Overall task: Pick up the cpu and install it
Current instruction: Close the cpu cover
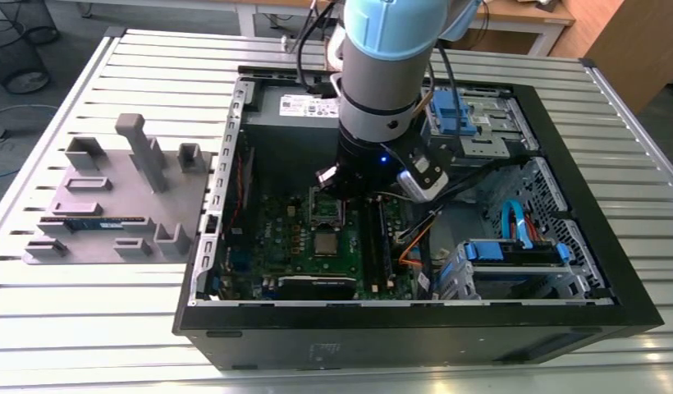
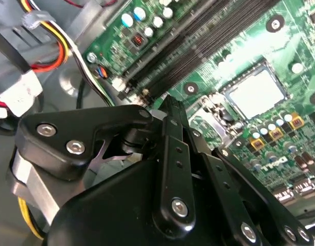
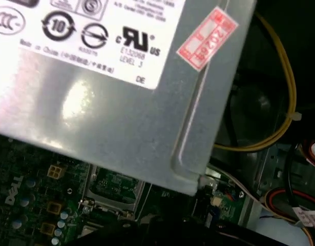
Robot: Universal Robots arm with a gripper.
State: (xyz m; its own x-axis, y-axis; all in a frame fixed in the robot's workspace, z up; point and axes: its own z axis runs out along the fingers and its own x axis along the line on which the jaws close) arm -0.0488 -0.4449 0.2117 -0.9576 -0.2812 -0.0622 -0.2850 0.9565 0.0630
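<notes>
The table (image 1: 96,312) is ribbed bare metal with a dull silver sheen; the fixture (image 1: 117,193) on it is matt grey plastic and the computer case (image 1: 424,328) is matt black. The motherboard (image 2: 239,46) is glossy green laminate, the cpu (image 2: 257,92) has a smooth, bright metal top, and the power supply housing (image 3: 121,128) is satin grey sheet metal with a glossy white label (image 3: 96,31). The gripper (image 2: 170,110) is matt black with bright metal screws (image 2: 179,206).

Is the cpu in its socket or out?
In, it seems: the cpu lies flat and square within the socket frame on the motherboard.
</notes>
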